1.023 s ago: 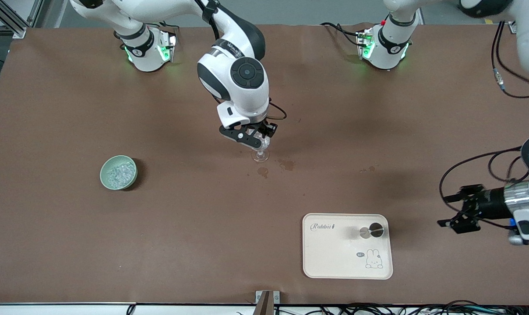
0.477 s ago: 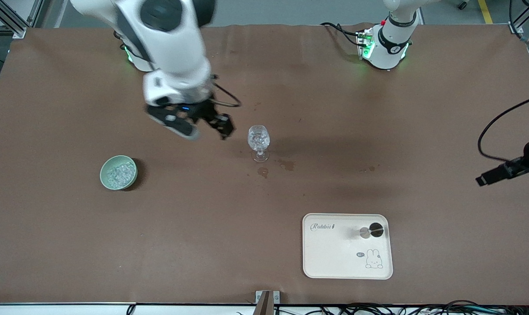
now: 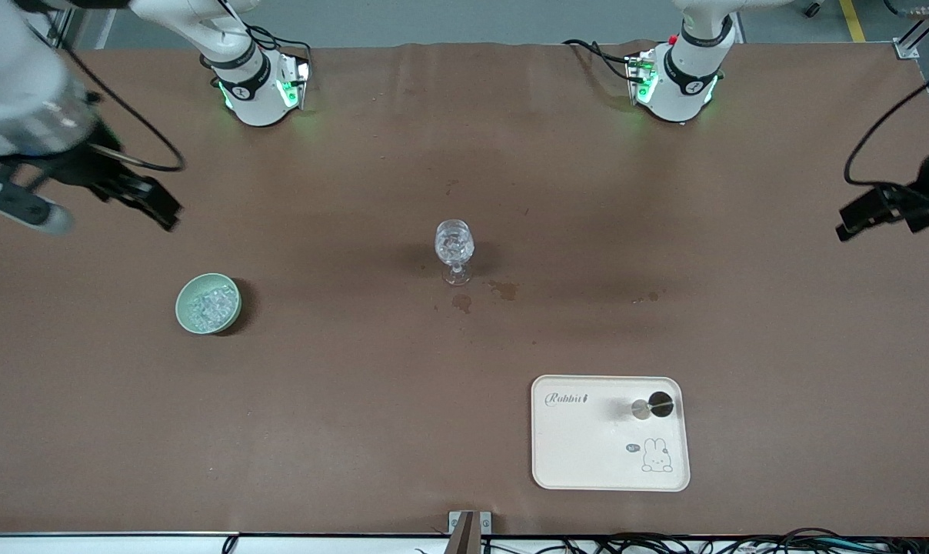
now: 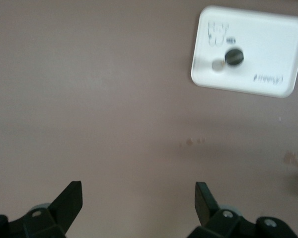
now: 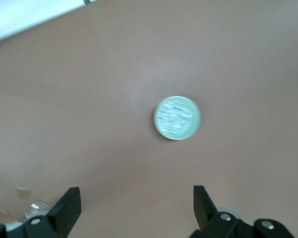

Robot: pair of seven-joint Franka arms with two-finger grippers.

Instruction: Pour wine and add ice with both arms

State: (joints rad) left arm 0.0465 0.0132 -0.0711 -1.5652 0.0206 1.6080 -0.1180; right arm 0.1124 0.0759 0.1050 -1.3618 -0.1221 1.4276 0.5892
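Front view shows my right gripper pulled away from the glass and swung out high over the right arm's end of the table, above bare brown table and farther from the camera than the bowl; a second ago it sat right on the glass. Its fingers are spread wide with nothing between them, as the right wrist view confirms. My left gripper, also spread and empty, has lifted off toward the left arm's end. I judge the ice drop done: the glass stands upright mid-table, stem vertical, mouth up, with glinting bits inside. More ice remains in the bowl. The jigger stands upright on the tray, long axis vertical, open end up, nearer the camera than the glass.
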